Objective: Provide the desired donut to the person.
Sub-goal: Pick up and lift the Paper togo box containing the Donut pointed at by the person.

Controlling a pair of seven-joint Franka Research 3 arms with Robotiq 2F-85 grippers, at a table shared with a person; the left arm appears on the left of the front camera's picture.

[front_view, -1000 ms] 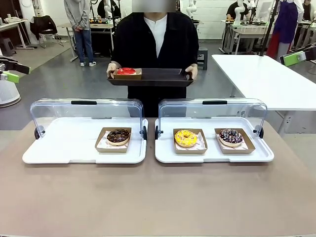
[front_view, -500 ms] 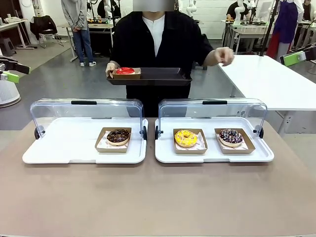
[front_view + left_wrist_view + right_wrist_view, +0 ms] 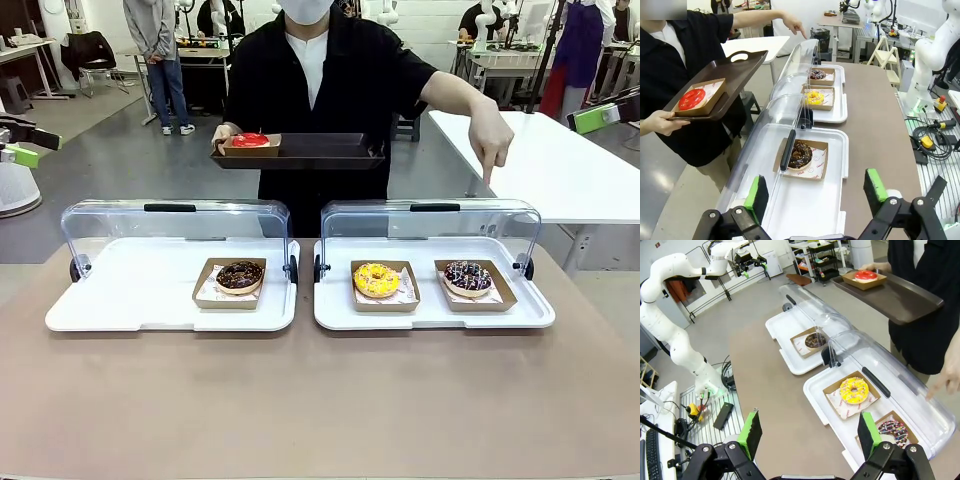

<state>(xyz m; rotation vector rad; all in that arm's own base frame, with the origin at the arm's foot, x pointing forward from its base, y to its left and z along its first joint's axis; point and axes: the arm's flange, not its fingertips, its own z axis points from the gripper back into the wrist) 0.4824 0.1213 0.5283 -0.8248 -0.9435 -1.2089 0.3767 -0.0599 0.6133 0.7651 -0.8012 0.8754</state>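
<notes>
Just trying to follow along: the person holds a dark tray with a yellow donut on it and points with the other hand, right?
Not quite: the front view shows the donut on the dark tray is red, not yellow. The person holds that tray and points with the other hand.

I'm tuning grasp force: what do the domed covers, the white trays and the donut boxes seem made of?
Domed covers: clear glossy plastic, likely; see-through with glare. White trays: smooth plastic, seemingly; rounded moulded rims. Donut boxes: matte brown cardboard, folded walls.
</notes>
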